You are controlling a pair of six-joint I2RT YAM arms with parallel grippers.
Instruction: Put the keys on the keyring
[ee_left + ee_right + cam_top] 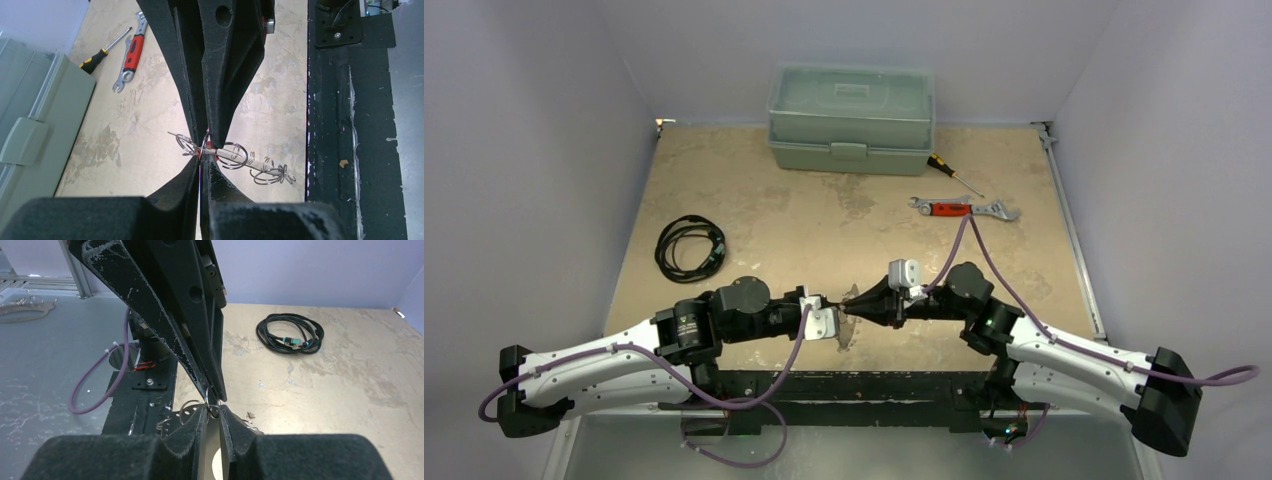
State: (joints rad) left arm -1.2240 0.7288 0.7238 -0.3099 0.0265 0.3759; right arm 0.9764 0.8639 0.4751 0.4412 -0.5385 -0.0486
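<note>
Both grippers meet tip to tip above the table's near middle. My left gripper (836, 308) (204, 157) is shut. A thin red sliver (200, 167) shows between its fingers, apparently a key's tag; the rest of the keys is hidden. The keyring (234, 155) is thin silver wire with small loops (272, 174) trailing right, hanging at the tips. My right gripper (854, 303) (213, 411) is nearly closed. Its fingertips pinch a small wire ring (210, 401) of the keyring. The left fingers (195, 340) come down from above in the right wrist view.
A green toolbox (851, 118) stands at the back. A screwdriver (952, 175) and a red-handled wrench (964, 209) lie at the back right. A coiled black cable (690, 247) lies at the left. The black base plate (330, 125) runs along the near edge.
</note>
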